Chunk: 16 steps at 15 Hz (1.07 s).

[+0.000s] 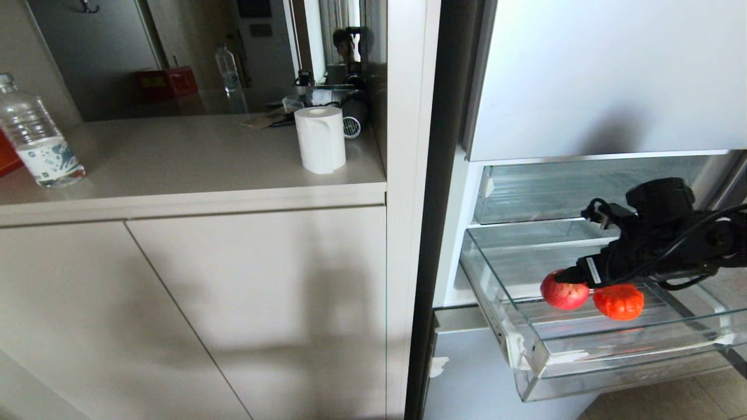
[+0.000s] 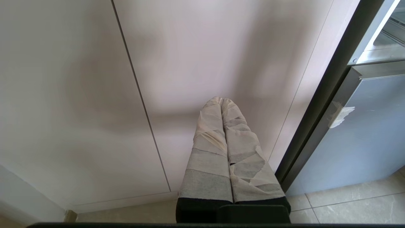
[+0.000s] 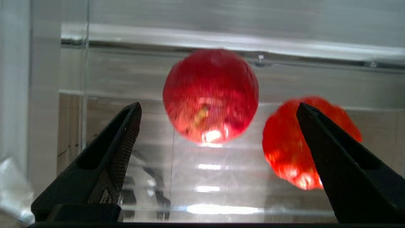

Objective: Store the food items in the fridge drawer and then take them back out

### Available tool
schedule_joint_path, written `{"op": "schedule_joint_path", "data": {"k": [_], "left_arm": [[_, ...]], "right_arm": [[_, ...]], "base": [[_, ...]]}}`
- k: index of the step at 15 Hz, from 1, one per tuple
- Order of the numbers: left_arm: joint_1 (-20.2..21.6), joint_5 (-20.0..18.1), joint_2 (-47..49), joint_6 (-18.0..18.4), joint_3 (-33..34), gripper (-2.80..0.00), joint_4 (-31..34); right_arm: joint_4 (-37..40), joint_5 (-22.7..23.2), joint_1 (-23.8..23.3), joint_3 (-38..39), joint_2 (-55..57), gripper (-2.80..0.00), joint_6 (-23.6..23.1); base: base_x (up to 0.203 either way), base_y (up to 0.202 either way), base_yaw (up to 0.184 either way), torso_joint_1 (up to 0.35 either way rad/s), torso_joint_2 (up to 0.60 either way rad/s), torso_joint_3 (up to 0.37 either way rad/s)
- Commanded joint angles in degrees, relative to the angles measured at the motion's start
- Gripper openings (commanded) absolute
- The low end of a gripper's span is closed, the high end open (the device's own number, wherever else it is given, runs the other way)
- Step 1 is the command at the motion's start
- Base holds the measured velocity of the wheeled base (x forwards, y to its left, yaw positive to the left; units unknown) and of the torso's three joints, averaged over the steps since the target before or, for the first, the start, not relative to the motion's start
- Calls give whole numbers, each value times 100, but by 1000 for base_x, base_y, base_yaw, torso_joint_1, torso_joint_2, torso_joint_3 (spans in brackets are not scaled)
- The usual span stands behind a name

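Inside the pulled-out fridge drawer (image 1: 528, 344), your right gripper (image 3: 218, 109), jaws wide apart, faces the smooth red fruit (image 3: 210, 95); the bumpy orange-red fruit (image 3: 284, 142) just beside risks being knocked by one finger.

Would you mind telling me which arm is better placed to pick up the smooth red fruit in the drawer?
The right. Its open hand hangs over the fridge drawer, fingers straddling the red fruit. The left hand is shut, low by the cabinet door.
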Motion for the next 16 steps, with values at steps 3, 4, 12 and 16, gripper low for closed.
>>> {"op": "schedule_joint_path", "data": {"k": [3, 4, 12, 16], "left_arm": [[2, 2, 9, -2, 0, -280, 3], [2, 2, 9, 6, 0, -280, 3], [0, 2, 9, -1, 0, -280, 3], [2, 2, 9, -2, 0, -280, 3]], "right_arm": [[-2, -2, 71, -400, 673, 0, 78], [-2, 0, 71, -440, 745, 0, 80], [-2, 0, 115, -426, 954, 0, 79], [-2, -9, 142, -417, 1041, 0, 79]], "base": [[0, 0, 0, 0, 0, 0], [0, 0, 0, 0, 0, 0], [0, 0, 0, 0, 0, 0], [0, 0, 0, 0, 0, 0]]}}
